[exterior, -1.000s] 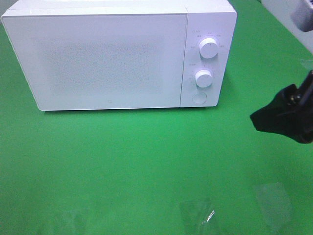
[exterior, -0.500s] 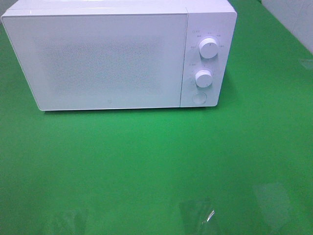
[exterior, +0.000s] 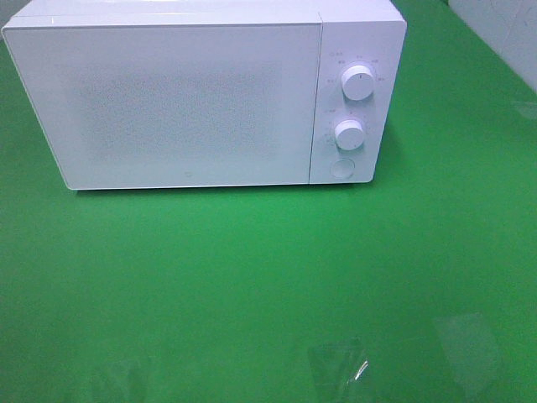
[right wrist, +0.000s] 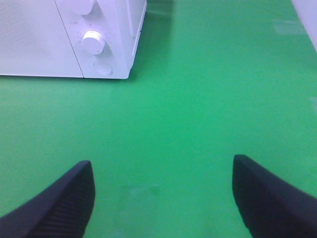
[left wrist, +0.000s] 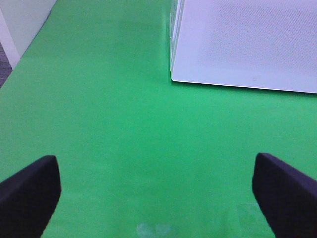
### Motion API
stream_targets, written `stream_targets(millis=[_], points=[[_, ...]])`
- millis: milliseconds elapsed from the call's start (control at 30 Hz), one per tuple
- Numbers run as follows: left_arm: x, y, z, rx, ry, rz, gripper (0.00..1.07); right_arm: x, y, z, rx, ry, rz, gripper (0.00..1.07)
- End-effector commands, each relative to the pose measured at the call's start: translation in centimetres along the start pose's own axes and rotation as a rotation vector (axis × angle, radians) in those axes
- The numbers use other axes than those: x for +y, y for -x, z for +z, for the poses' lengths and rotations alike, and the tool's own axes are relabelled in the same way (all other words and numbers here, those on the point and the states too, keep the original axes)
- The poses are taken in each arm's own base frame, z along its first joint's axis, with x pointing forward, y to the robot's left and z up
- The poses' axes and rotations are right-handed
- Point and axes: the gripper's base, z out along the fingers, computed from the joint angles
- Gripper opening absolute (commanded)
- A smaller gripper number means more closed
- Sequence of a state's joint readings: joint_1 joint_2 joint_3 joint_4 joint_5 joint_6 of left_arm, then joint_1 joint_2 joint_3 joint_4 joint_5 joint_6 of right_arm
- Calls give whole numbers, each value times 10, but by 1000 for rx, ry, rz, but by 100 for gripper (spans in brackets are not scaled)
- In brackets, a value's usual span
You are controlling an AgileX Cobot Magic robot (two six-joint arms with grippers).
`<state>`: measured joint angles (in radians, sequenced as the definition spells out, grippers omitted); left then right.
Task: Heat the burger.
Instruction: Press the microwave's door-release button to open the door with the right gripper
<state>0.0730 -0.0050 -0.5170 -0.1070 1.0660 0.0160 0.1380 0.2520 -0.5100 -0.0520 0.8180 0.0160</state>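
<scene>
No sign of the burger in any view; perhaps behind the shut door of the microwave [exterior: 168, 101], perhaps off the table [exterior: 252, 277]; cannot tell which. Nothing held in the left gripper [left wrist: 156, 191] or the right gripper [right wrist: 163, 198]; jaws spread wide on both, low over the table, facing the microwave. Hard to judge progress: either loading and setting the dial [exterior: 350, 134] all left to do, or heating under way unseen.

Left tool [left wrist: 156, 168]: two matte black fingers [left wrist: 29, 193], blunt rounded tips. Right tool [right wrist: 162, 168]: black fingers [right wrist: 54, 208], fine ribbed surface texture, tapered tips.
</scene>
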Motion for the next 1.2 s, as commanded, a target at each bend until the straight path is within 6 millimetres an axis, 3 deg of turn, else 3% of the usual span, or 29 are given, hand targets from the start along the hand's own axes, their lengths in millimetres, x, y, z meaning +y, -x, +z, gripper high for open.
stream_targets(millis=[33, 433, 567, 1200], points=[[0, 0, 0, -4, 1, -1, 101, 1, -2, -9, -56, -6, 53, 75], [0, 0, 0, -4, 1, -1, 101, 1, -21, -39, -142, -23, 90, 75], [0, 0, 0, -4, 1, -1, 101, 1, -35, -39, -117, -31, 84, 75], [0, 0, 0, -4, 1, -1, 101, 1, -34, -40, -120, -30, 82, 75]])
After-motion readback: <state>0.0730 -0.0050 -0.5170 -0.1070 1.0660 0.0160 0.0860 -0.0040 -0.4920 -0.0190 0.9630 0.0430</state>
